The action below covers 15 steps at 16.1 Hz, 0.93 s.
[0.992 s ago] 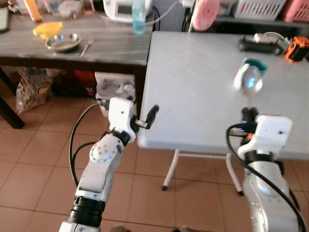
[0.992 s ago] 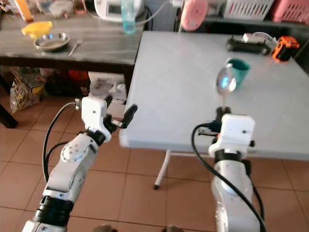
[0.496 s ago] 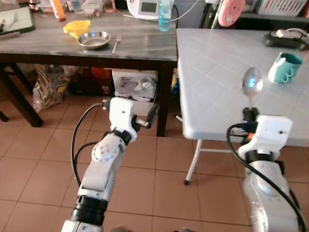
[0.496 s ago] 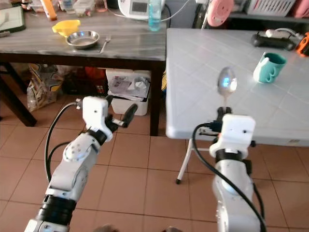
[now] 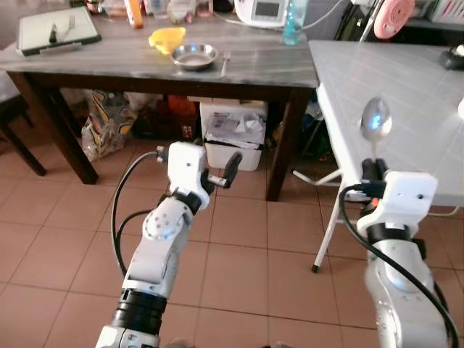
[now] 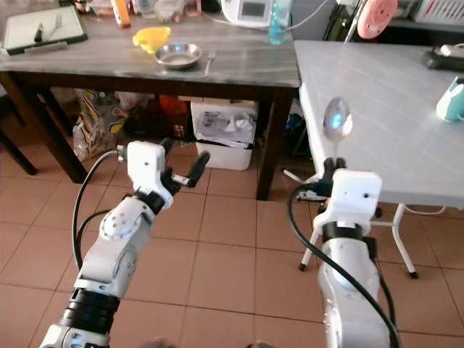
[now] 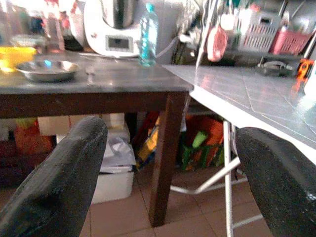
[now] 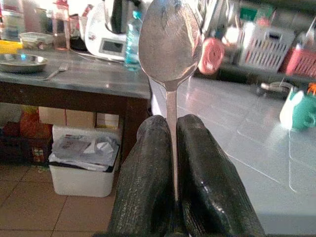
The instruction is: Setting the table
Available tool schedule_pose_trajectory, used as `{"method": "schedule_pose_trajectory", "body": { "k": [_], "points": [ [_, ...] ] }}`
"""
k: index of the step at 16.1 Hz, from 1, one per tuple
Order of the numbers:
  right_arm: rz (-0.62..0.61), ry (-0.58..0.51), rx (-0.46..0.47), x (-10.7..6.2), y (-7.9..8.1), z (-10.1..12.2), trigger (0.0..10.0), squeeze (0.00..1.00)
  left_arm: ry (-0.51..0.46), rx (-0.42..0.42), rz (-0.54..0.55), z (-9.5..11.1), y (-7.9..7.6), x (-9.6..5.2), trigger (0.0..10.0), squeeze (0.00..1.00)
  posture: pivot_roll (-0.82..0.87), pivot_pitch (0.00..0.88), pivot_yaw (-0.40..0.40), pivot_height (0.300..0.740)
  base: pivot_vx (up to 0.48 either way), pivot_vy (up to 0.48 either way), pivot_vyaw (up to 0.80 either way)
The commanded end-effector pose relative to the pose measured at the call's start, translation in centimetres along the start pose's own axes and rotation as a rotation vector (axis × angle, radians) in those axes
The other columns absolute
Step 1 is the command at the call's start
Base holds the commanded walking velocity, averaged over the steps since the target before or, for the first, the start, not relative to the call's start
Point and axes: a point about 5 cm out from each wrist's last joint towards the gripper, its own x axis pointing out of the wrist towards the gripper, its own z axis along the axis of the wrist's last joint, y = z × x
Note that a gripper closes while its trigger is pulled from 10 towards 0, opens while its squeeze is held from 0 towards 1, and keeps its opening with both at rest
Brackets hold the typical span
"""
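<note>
Since a second before, our whole view had swung to the left, because we were turning. The white table (image 6: pixel 377 94) had slid to our right, and more of the dark wooden table (image 5: pixel 145 61) had come into sight. Our arms sat in the same spots in our view.

Our right gripper (image 8: pixel 170 148) was squeezed tight on the thin handle of a metal spoon (image 5: pixel 375 119). The spoon pointed forward, tilted up, with its shiny bowl at the far end. It was in the air in front of us, just over the near edge of the white table.

Our left gripper (image 5: pixel 221 172) had its fingers (image 7: pixel 59 173) wide apart and held nothing. It hung out over the tiled floor (image 5: pixel 239 261), in front of the dark table.

On the dark table lay a round metal dish (image 5: pixel 193 55), a fork (image 5: pixel 223 61) just beside it, and a yellow thing (image 5: pixel 167 38) we could not name. A teal mug (image 6: pixel 454 98) stood on the white table.

We think the spoon is light, hard and stiff. It is smooth too, so it could slip or tip. The thin handle, low down, looks like the best place to hold it.
</note>
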Motion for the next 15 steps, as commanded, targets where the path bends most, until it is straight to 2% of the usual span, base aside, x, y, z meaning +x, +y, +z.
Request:
{"method": "schedule_pose_trajectory", "body": {
  "k": [1,3,11,15],
  "points": [
    [0.013,-0.022,0.015,0.0,0.4,0.5,10.0,0.0,0.015,0.018,0.038,-0.4,0.9,-0.4,10.0,0.0,0.07,0.124,-0.04,0.74,0.0,0.48,0.0],
    [0.012,-0.022,0.013,0.0,0.3,0.5,10.0,0.0,-0.001,0.039,0.058,-0.2,0.9,-0.4,10.0,0.0,0.07,0.124,-0.039,0.74,0.0,0.0,0.0],
    [0.0,-0.02,0.01,0.0,0.2,0.4,10.0,0.0,-0.024,0.001,-0.018,0.0,0.2,-0.4,10.0,0.0,0.07,0.12,-0.032,0.74,0.0,0.0,0.0],
    [-0.003,-0.018,0.011,-0.1,0.2,0.3,10.0,0.0,-0.022,-0.006,-0.04,0.0,-0.1,-0.5,10.0,0.0,0.07,0.121,-0.03,0.74,0.332,0.0,0.0]
  ]
}}
